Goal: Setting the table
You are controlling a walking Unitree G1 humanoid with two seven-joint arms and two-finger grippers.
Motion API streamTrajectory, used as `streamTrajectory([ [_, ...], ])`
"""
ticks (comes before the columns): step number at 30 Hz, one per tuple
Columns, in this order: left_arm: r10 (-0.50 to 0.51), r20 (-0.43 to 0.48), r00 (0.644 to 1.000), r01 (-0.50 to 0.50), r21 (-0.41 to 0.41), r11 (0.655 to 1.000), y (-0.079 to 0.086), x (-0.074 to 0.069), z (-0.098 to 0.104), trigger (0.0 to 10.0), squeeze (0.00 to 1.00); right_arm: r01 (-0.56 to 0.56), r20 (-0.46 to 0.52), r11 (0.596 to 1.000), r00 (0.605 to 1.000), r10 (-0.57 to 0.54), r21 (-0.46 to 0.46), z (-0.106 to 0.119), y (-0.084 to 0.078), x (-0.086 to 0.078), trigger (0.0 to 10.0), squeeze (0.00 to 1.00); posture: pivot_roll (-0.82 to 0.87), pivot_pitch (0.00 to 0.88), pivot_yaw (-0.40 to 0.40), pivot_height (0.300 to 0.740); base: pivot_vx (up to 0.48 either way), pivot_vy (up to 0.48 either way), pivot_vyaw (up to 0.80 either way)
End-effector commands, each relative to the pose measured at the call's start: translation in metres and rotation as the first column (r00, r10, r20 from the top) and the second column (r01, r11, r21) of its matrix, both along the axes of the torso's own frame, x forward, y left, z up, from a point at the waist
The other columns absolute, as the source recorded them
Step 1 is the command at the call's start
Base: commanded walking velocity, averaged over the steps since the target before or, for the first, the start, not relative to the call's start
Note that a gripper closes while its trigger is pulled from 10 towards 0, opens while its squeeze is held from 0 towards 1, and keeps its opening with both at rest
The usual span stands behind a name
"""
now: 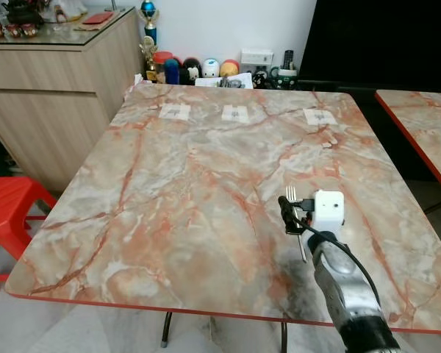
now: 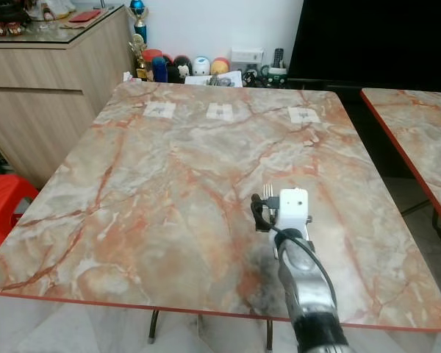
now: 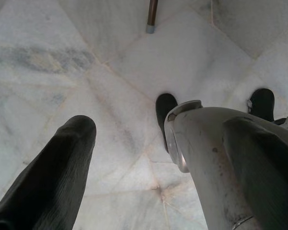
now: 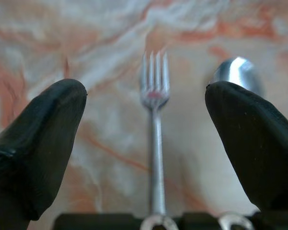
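A silver fork [image 4: 156, 91] lies on the marble table [image 1: 184, 184] near its front right part, tines [image 1: 289, 194] pointing to the far side. A spoon lies beside it, and its bowl [image 4: 235, 72] peeks out behind one black finger. My right gripper [image 1: 298, 211] hovers low over the cutlery, open, with the fork in the gap between its fingers [image 4: 43, 139] and touching neither. The left gripper [image 3: 158, 158] hangs idle beside my leg over the floor, open and holding nothing.
Three small white tags [image 1: 234, 112] sit in a row near the table's far edge. A red stool [image 1: 7, 213] stands at the left, a wooden cabinet [image 1: 51, 88] behind it. A second marble table [image 1: 426, 125] stands at the right. Figurines [image 1: 198, 70] line the wall.
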State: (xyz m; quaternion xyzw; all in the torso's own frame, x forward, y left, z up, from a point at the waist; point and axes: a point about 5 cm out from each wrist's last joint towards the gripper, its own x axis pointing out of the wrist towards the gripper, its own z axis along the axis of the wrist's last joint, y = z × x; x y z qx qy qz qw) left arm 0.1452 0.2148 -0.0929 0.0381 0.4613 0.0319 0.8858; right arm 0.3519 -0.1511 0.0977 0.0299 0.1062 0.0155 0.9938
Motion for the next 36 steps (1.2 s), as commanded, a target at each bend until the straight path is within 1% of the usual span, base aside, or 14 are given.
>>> streamTrajectory([
  [1, -0.010, -0.037, 0.999, 0.010, -0.002, 1.000, -0.003, -0.009, -0.004, 10.0, 0.00, -0.012, -0.047, 1.000, 0.999, 0.011, -0.009, -0.005, 0.004, 0.001, 10.0, 0.00, 0.01, 0.101, -0.033, 0.740, 0.000, 0.000, 0.00],
  [4, -0.010, -0.038, 0.999, 0.010, 0.000, 1.000, -0.003, -0.009, -0.004, 10.0, 0.00, -0.032, -0.044, 0.999, 0.999, 0.030, -0.035, -0.001, 0.012, 0.007, 10.0, 0.00, 0.02, 0.103, -0.034, 0.740, 0.000, 0.000, 0.00],
  [6, -0.008, -0.040, 0.999, 0.008, 0.001, 1.000, -0.002, -0.010, -0.004, 10.0, 0.00, -0.009, -0.043, 1.000, 0.999, 0.008, -0.018, 0.000, 0.013, 0.009, 10.0, 0.00, 0.02, 0.107, -0.035, 0.740, 0.000, 0.000, 0.00],
  [19, -0.009, -0.048, 0.999, 0.009, 0.004, 1.000, 0.001, -0.014, -0.005, 10.0, 0.00, 0.066, -0.048, 0.998, 0.997, -0.066, -0.002, -0.002, 0.008, 0.010, 10.0, 0.00, 0.02, 0.110, -0.035, 0.740, 0.000, 0.000, 0.00],
  [21, -0.008, -0.052, 0.999, 0.008, 0.005, 1.000, 0.002, -0.018, -0.006, 10.0, 0.00, 0.063, -0.057, 0.998, 0.996, -0.063, -0.005, -0.003, 0.008, 0.011, 10.0, 0.00, 0.02, 0.110, -0.035, 0.740, 0.000, 0.000, 0.00],
  [24, -0.006, -0.060, 0.998, 0.006, 0.005, 1.000, 0.002, -0.024, -0.008, 10.0, 0.00, 0.028, -0.102, 0.999, 0.995, -0.023, 0.045, -0.010, 0.013, 0.010, 9.9, 0.00, 0.02, 0.109, -0.036, 0.740, 0.000, 0.000, 0.00],
  [25, -0.005, -0.063, 0.998, 0.005, 0.005, 1.000, 0.003, -0.026, -0.008, 10.0, 0.00, 0.024, -0.104, 0.999, 0.994, -0.020, 0.038, -0.011, 0.014, 0.010, 9.6, 0.00, 0.02, 0.109, -0.036, 0.740, 0.000, 0.000, 0.00],
  [27, -0.001, -0.067, 0.998, 0.001, 0.006, 1.000, 0.004, -0.030, -0.009, 10.0, 0.00, 0.023, -0.107, 0.999, 0.994, -0.020, 0.032, -0.011, 0.013, 0.011, 9.6, 0.00, 0.03, 0.107, -0.036, 0.740, 0.000, 0.000, 0.00],
  [28, 0.000, -0.068, 0.998, 0.000, 0.006, 1.000, 0.004, -0.031, -0.009, 10.0, 0.00, 0.028, -0.107, 0.999, 0.994, -0.025, 0.029, -0.011, 0.012, 0.011, 8.0, 0.00, 0.03, 0.107, -0.036, 0.740, 0.000, 0.000, 0.00],
  [29, 0.000, -0.069, 0.998, 0.000, 0.006, 1.000, 0.004, -0.032, -0.009, 10.0, 0.00, 0.031, -0.107, 0.999, 0.994, -0.028, 0.026, -0.011, 0.011, 0.012, 8.0, 0.00, 0.03, 0.107, -0.036, 0.740, 0.000, 0.000, 0.00],
  [30, 0.000, -0.071, 0.997, 0.000, 0.006, 1.000, 0.005, -0.034, -0.009, 10.0, 0.00, 0.038, -0.110, 0.999, 0.993, -0.035, 0.026, -0.010, 0.010, 0.012, 7.0, 0.00, 0.03, 0.107, -0.036, 0.740, 0.000, 0.000, 0.00],
  [31, 0.000, -0.072, 0.997, 0.000, 0.006, 1.000, 0.005, -0.034, -0.010, 10.0, 0.00, 0.039, -0.111, 0.999, 0.993, -0.035, 0.027, -0.010, 0.010, 0.013, 2.0, 0.00, 0.03, 0.107, -0.036, 0.740, 0.000, 0.000, 0.00],
  [32, 0.001, -0.074, 0.997, 0.000, 0.007, 1.000, 0.005, -0.035, -0.010, 10.0, 0.00, 0.047, -0.114, 0.998, 0.993, -0.043, 0.034, -0.010, 0.010, 0.013, 0.0, 0.00, 0.03, 0.107, -0.035, 0.740, 0.000, 0.000, 0.00],
  [36, -0.002, -0.078, 0.997, 0.003, 0.007, 1.000, 0.005, -0.038, -0.010, 10.0, 0.00, 0.052, -0.124, 0.998, 0.991, -0.048, 0.029, -0.012, 0.010, 0.013, 0.0, 0.00, 0.03, 0.107, -0.032, 0.740, 0.000, 0.000, 0.00],
])
